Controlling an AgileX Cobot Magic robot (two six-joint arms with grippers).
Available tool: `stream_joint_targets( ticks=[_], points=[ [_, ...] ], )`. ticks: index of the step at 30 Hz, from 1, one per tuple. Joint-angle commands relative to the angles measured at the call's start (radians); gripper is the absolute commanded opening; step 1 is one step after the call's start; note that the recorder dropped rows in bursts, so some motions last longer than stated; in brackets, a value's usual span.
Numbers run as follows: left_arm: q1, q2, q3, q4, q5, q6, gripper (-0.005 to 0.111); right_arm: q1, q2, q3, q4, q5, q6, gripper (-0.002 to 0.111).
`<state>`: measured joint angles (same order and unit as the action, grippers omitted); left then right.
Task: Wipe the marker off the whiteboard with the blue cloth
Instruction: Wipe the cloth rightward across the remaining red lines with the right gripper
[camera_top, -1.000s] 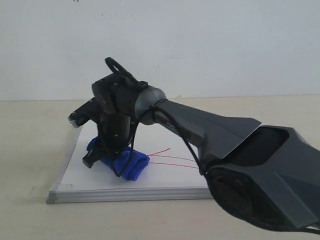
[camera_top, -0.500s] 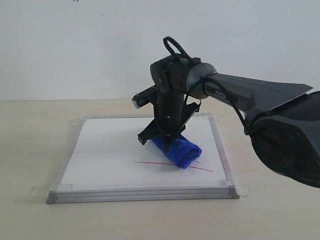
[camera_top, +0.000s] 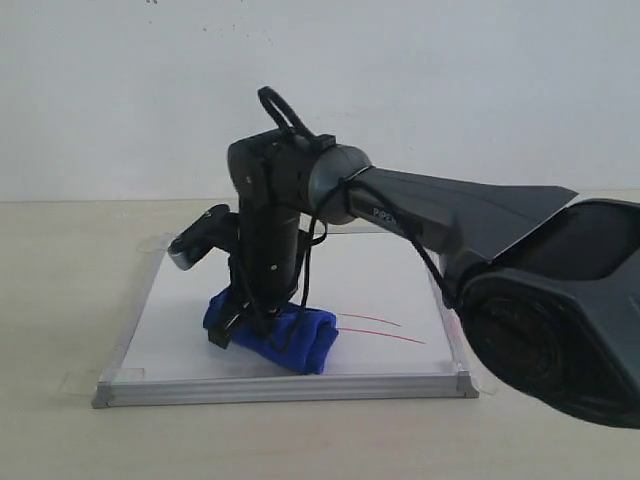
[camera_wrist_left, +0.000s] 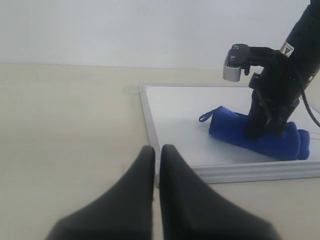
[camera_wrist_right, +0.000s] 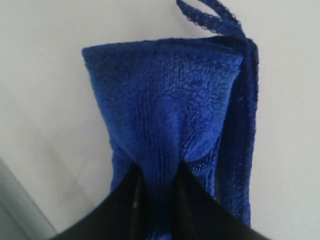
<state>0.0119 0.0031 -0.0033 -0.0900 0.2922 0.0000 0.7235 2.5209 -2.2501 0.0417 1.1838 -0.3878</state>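
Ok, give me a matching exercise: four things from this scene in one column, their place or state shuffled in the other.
1. bright blue fuzzy cloth roll
2. thin red marker lines
3. square white board with silver frame
4. black left gripper

A. shut, off the board, over the beige table
B. uncovered on the board, beside the cloth
C. lying flat on the table
D. clamped by the right gripper, resting on the board

Pairs: 1-D, 2-B, 3-C, 4-A

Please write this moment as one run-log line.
right gripper: shut on cloth, cloth on board | left gripper: shut, near board | marker: red lines showing right of cloth | wipe: unfinished
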Motion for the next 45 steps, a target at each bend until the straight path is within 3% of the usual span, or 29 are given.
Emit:
stream_joint_targets(
  ticks=[1,5,7,12,16,26,32,39,45],
  points=[
    [-0.002,-0.003,0.003,0.001,-0.003,0.000,0.004,0.026,0.020,0.020,0.005,0.037,-0.021,0.000],
    [-0.002,-0.003,0.003,0.001,-0.003,0.000,0.004,-0.037,0.020,0.020,-0.288,0.037,0.162,0.000],
    [-0.002,-0.003,0.003,0.001,-0.003,0.000,0.004,-0.096,0.020,0.020,-0.348,0.037,0.264,0.000],
    [-0.002,-0.003,0.003,0.001,-0.003,0.000,0.004,-0.175,0.020,0.020,-0.182,0.037,0.337,0.000],
    [-0.002,-0.003,0.003,0.001,-0.003,0.000,0.004,-0.103,0.020,0.020,0.001,0.037,0.141,0.000],
    [-0.002,-0.003,0.003,0.001,-0.003,0.000,0.004,0.038,0.020,0.020,-0.010,0.037,0.095,0.000],
    [-0.002,-0.003,0.003,0.001,-0.003,0.000,0.004,-0.023,0.011,0.070,-0.222,0.037,0.240,0.000],
    [-0.002,-0.003,0.003,0.001,-0.003,0.000,0.004,-0.184,-0.048,0.241,-0.224,0.037,0.376,0.000],
    [-0.002,-0.003,0.003,0.001,-0.003,0.000,0.004,-0.226,-0.122,0.269,-0.220,0.037,0.400,0.000]
  ],
)
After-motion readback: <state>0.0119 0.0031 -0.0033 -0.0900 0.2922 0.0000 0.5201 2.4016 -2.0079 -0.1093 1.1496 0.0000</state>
